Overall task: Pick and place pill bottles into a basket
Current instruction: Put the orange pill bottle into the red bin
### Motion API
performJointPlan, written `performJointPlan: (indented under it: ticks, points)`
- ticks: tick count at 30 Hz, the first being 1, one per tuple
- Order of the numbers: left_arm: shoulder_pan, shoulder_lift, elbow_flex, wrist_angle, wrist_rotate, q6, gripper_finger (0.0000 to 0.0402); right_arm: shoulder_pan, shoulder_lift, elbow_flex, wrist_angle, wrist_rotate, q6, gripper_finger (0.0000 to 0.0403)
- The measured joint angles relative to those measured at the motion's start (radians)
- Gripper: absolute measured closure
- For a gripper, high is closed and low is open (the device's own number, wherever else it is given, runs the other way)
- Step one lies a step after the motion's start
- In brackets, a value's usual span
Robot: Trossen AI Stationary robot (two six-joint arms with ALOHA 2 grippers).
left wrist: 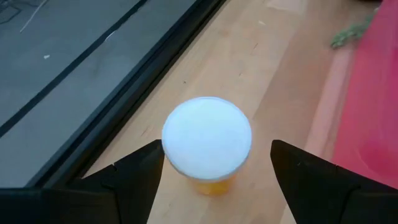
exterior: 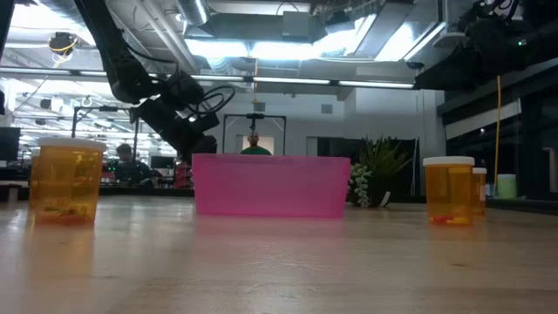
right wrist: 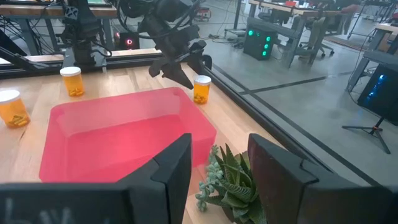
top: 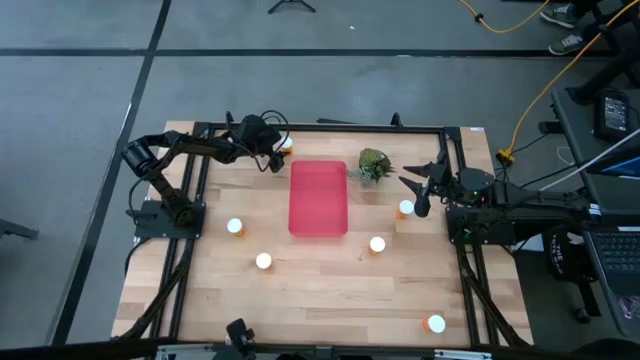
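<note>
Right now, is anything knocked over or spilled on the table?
No, nothing stands out. Every pill bottle in view stands upright with its white cap on, the basket sits flat, and the little plant is upright. The left gripper is open around one bottle.

Pill bottles (top: 377,244) orange, caps white; basket (top: 318,198) red-pink; plant (top: 373,165) green.

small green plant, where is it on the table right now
In the high view the small green plant stands toward the far edge, just right of the red basket, between it and the right hand.
</note>
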Motion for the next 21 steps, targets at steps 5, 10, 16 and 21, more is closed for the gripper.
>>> performJointPlan:
  ticks: [5, 10, 16, 21]
  points:
    - [0.0, 0.0, 0.0, 0.0, -0.004, 0.001, 0.0109, 0.0, 0.0, 0.0, 0.0, 0.0, 0.0, 0.0242]
    - [0.0, 0.0, 0.0, 0.0, -0.005, 0.001, 0.0109, 0.0, 0.0, 0.0, 0.0, 0.0, 0.0, 0.0242]
    - [0.0, 0.0, 0.0, 0.0, -0.043, 0.002, 0.0109, 0.0, 0.0, 0.0, 0.0, 0.0, 0.0, 0.0242]
    - [-0.001, 0.0, 0.0, 0.0, -0.046, 0.002, 0.0109, 0.0, 0.0, 0.0, 0.0, 0.0, -0.003, 0.0242]
